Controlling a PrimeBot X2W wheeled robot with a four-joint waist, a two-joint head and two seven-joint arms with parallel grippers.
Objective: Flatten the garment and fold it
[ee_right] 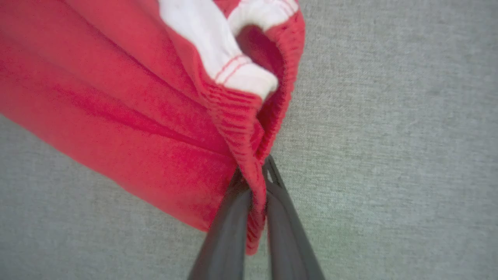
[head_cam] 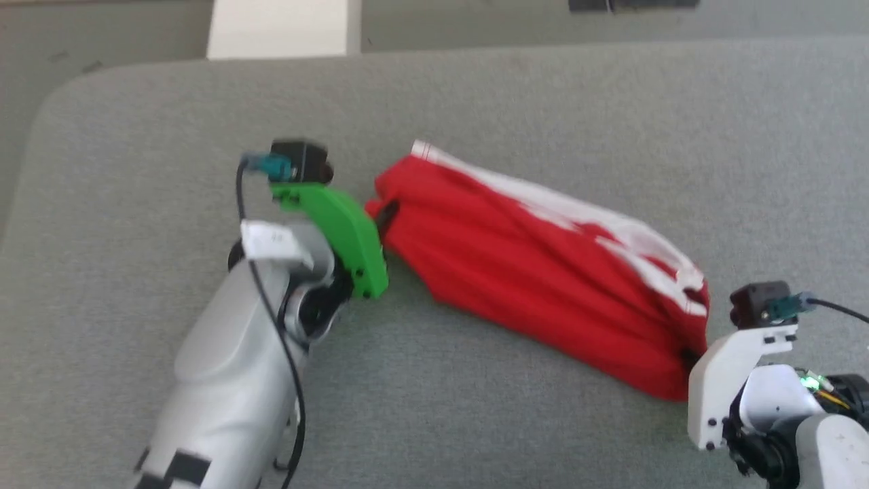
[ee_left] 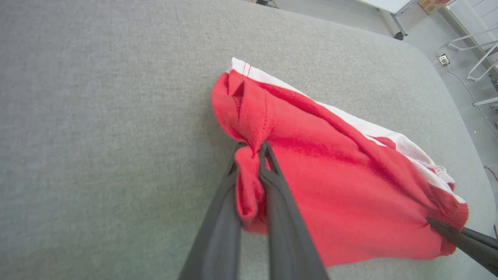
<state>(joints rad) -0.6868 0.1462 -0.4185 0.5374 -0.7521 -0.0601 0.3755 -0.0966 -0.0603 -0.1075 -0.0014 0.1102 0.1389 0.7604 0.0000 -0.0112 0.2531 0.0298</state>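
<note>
The red garment (head_cam: 536,265) with white trim along its far edge stretches bunched across the grey table (head_cam: 475,102), from upper left to lower right. My left gripper (head_cam: 385,214) is shut on its left end; in the left wrist view a fold of the garment (ee_left: 330,186) is pinched between that gripper's (ee_left: 251,153) dark fingers. My right gripper (head_cam: 691,356) is shut on the ribbed right end, and in the right wrist view the garment's (ee_right: 116,97) ribbed band runs between that gripper's (ee_right: 255,171) fingers. The right fingers (ee_left: 463,239) also appear at the lower right of the left wrist view.
Grey felt-like table surface surrounds the garment on all sides. A white block (head_cam: 282,27) stands beyond the far table edge. Floor with white frame legs (ee_left: 478,50) lies past the rounded table corner.
</note>
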